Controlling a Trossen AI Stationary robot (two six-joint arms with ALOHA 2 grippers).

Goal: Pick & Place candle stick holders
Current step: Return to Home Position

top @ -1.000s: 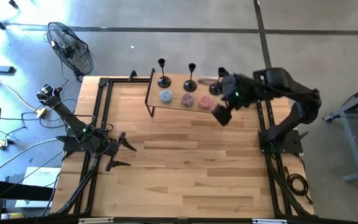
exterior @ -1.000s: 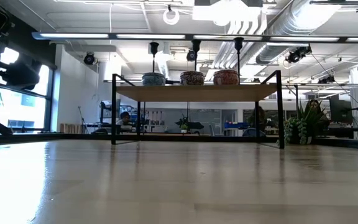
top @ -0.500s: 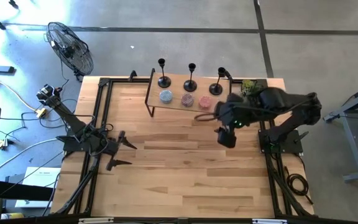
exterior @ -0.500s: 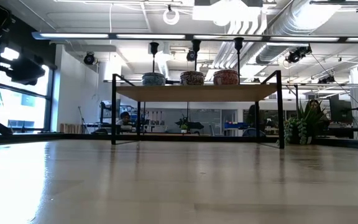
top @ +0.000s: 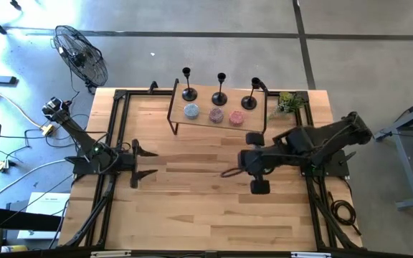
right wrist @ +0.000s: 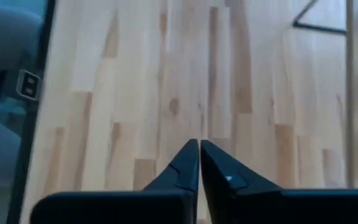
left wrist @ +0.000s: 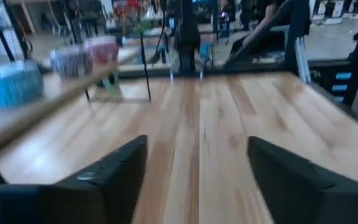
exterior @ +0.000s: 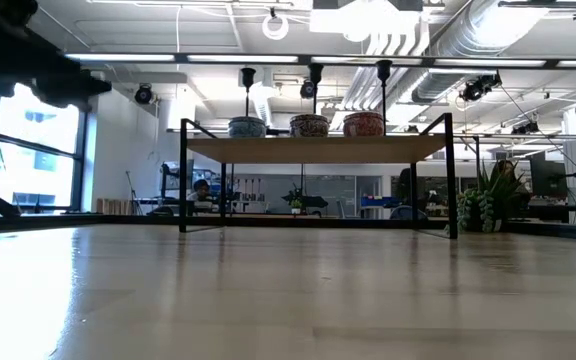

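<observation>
Three candle stick holders [top: 221, 97] are all up on the shelf, so the placing looks done. By my read only parking the arms remains.

Biggest first. The table [top: 214, 215] is plain wood boards under both tools. The shelf [top: 203, 102] stands at the far edge, well ahead of the right gripper [top: 226, 173] and off to one side. That gripper hangs over mid-table w/ fingers pressed together, holding nothing; its wrist view shows the tips touching above bare boards. The left gripper [top: 143, 163] sits close to its own base, fingers spread wide, nothing btw them. It points across the table toward the right gripper, w/ the shelf well off to its side. The right arm is the nearer one to the shelf, but neither tool is close.

Smaller stuff. Three scented candles [top: 216, 113] sit in a row on the shelf's near side, the side facing the grippers. The holders stand upright behind them, long axis vertical, approx one per candle, so farther from both tools. Any reach back to a holder would have to pass over the candle row, w/ risk of a knock. Going home needs no such path.
</observation>
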